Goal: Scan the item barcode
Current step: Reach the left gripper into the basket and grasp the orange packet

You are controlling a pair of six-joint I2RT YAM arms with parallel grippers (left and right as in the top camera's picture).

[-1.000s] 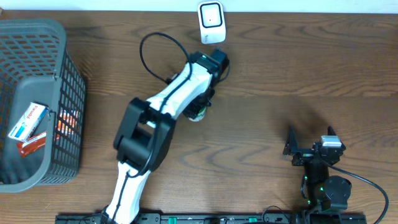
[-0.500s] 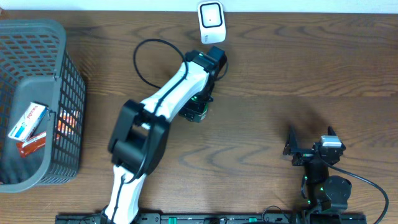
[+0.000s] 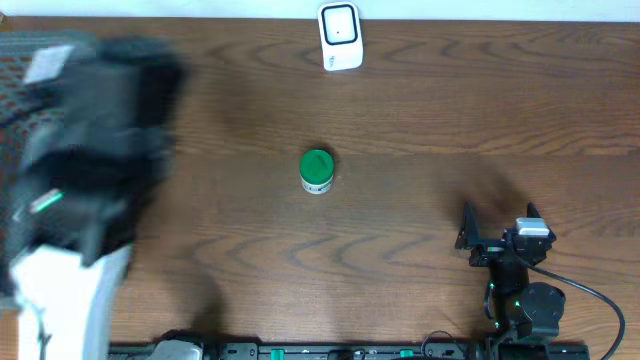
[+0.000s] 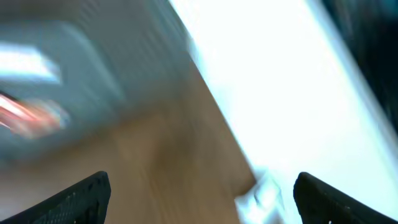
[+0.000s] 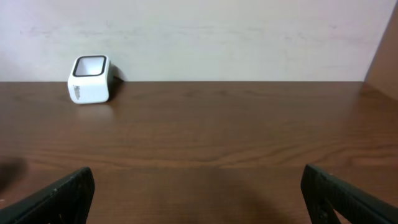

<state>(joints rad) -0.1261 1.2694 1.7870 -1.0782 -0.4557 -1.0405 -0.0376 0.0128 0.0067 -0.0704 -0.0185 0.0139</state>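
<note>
The item, a small round container with a green lid, stands alone on the wooden table, a little in front of the white barcode scanner at the far edge. My left arm is a motion-blurred mass at the far left, well away from the container. In the left wrist view my left gripper is open with nothing between its fingers. My right gripper rests near the front right, open and empty. The scanner shows far off to its left.
A blurred grey shape with red and white streaks fills the upper left of the left wrist view; it looks like the basket with packets. In the overhead view the blurred arm covers that corner. A white wall rises behind the table.
My left gripper opened and let go of the green-lidded container, leaving it on the table. The left arm then swung fast to the far left. The right arm has not moved.
</note>
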